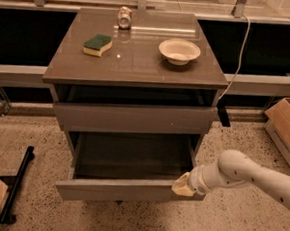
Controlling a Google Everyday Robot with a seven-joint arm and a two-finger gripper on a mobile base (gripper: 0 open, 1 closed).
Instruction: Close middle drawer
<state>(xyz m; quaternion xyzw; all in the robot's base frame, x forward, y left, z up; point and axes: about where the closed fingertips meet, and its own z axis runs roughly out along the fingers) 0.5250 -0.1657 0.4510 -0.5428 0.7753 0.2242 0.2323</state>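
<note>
The middle drawer is pulled far out of the grey-brown cabinet. Its flat front faces me and its deep box looks empty. The uppermost drawer above it stands slightly out. The lowest drawer is hidden under the open one. My gripper, pale at the tip of a white arm coming from the right, is at the right end of the middle drawer's front, at its top edge.
On the cabinet top are a green and yellow sponge, a white bowl and a can. A cardboard box stands on the floor at right. A black stand lies at left. A cable hangs at right.
</note>
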